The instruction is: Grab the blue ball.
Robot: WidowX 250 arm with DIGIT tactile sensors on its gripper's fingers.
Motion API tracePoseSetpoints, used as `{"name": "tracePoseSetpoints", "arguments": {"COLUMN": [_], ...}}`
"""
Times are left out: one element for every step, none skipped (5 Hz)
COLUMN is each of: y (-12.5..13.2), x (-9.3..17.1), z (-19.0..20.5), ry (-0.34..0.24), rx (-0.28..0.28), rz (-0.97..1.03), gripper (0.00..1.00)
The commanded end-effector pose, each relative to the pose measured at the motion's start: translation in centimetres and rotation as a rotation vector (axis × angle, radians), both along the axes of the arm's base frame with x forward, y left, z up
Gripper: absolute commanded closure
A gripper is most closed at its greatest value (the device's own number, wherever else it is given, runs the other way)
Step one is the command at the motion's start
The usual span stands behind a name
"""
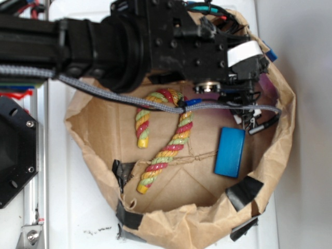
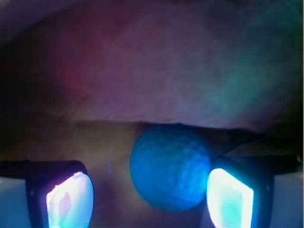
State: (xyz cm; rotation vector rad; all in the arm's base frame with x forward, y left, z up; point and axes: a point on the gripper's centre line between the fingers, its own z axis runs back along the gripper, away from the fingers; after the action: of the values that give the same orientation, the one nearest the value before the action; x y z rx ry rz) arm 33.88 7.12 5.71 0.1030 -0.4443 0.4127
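Observation:
The blue ball (image 2: 170, 167) is a small textured teal-blue ball. In the wrist view it sits low and centre on the paper floor, between my two fingers and close against the right fingertip (image 2: 231, 198). A gap separates it from the left fingertip (image 2: 70, 202). My gripper (image 2: 149, 199) is open around the ball. In the exterior view the gripper (image 1: 248, 111) reaches down at the back right of the brown paper bag (image 1: 171, 220), and the ball is hidden under the arm.
A flat blue rectangular block (image 1: 229, 151) lies on the bag floor just in front of the gripper. A red, yellow and green twisted rope toy (image 1: 165, 137) lies at the middle. The crumpled bag wall (image 2: 156, 71) rises right behind the ball.

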Motion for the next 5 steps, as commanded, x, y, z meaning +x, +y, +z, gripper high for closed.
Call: {"name": "tracePoseSetpoints", "arguments": {"y": [2.3,2.4,2.0,1.8,1.5], "x": [3.4,3.1,2.9,2.5,2.2], "z": [-0.6,-1.4,-1.2,-0.8,-0.7], "ry": [-0.011,0.029,0.033,0.014,0.011], "rx": [0.05,0.056,0.041,0.034,0.037], "rz": [0.025,0.011,0.009,-0.005,-0.016], "gripper": [0.0,0.0,1.0,1.0,1.0]}}
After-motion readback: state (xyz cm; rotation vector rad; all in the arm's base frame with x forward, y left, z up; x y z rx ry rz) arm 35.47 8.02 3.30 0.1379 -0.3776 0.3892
